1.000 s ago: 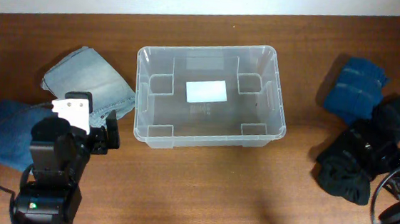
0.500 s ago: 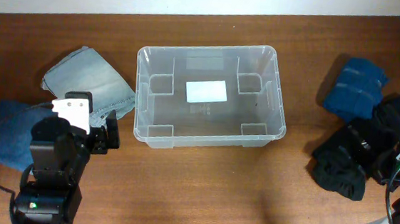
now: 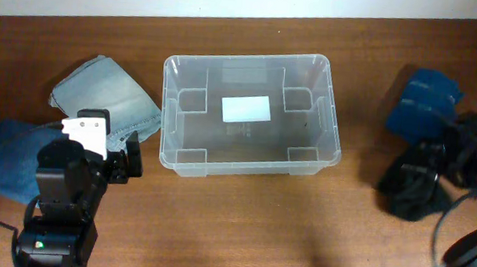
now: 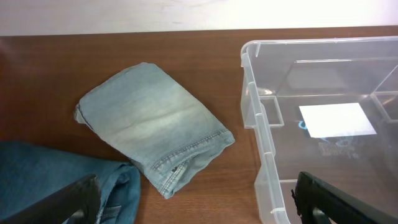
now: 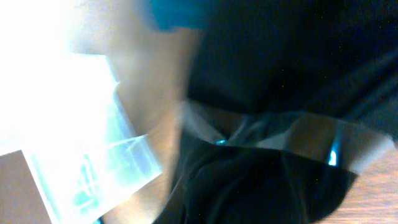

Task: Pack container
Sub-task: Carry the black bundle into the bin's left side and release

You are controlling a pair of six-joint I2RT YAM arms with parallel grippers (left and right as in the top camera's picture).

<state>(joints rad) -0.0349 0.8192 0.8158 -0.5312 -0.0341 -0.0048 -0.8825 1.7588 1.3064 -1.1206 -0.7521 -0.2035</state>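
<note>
Wooden table (image 3: 240,227), clear container (image 3: 244,165), folded light denim (image 3: 101,95), darker denim (image 3: 4,164), blue garment (image 3: 424,101), black clothes (image 3: 411,191)

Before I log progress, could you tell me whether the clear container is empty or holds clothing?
Empty: inside the container only its white base label shows, no clothing.

The clear rectangular plastic container (image 3: 169,119) bears a white label (image 3: 245,108). By the reddish-brown wood-grain tabletop (image 3: 256,229)'s left edge lie pale-blue folded denim (image 3: 105,93) and darker blue denim (image 3: 6,162); by its right edge, black crumpled cloth (image 3: 413,190) and deep-blue folded cloth (image 3: 424,101).

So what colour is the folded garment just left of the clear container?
The folded denim garment is pale, faded blue; the left wrist view shows it best.
</note>
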